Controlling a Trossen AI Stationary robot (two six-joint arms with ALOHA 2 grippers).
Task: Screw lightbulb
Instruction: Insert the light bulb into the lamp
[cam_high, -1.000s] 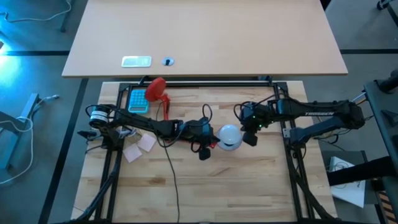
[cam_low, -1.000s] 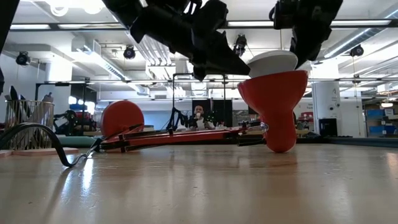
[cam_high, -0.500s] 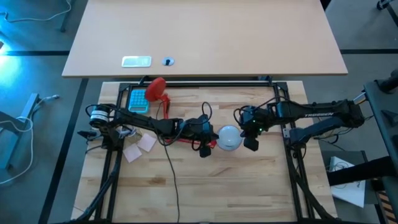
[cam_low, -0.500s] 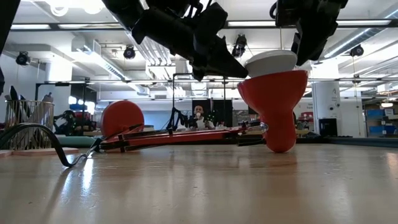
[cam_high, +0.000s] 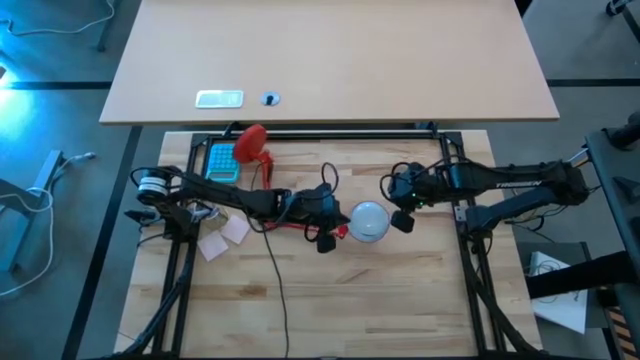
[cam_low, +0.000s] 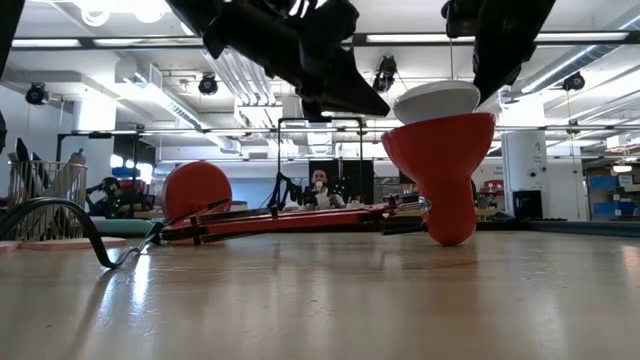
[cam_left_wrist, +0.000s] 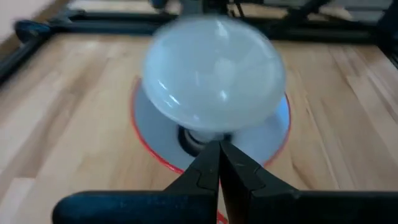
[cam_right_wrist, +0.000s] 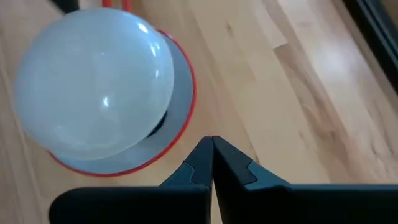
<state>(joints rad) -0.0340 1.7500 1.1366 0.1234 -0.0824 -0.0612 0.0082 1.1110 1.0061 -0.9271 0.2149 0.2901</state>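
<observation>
The white lightbulb (cam_high: 369, 220) sits base down in the upturned red lamp shade (cam_low: 440, 170), which rests on the table at mid-table. It shows in the left wrist view (cam_left_wrist: 214, 78) and in the right wrist view (cam_right_wrist: 93, 87). The shade's white inside (cam_left_wrist: 273, 134) rings the bulb's base. My left gripper (cam_high: 335, 228) is shut just left of the bulb, its fingertips (cam_left_wrist: 219, 149) pointing at the bulb's neck. My right gripper (cam_high: 398, 216) is shut just right of the shade, beside its rim (cam_right_wrist: 186, 81). Neither plainly touches the bulb.
The lamp's red stem (cam_low: 290, 220) lies along the table to its round red base (cam_high: 250, 143) at the far left. A black cord (cam_high: 272, 270) runs toward the near edge. A teal box (cam_high: 221, 160) and pink notes (cam_high: 225, 238) lie at the left.
My right gripper has risen a little beside the bulb. My left gripper has risen slightly beside the bulb. The bulb stays in the shade.
</observation>
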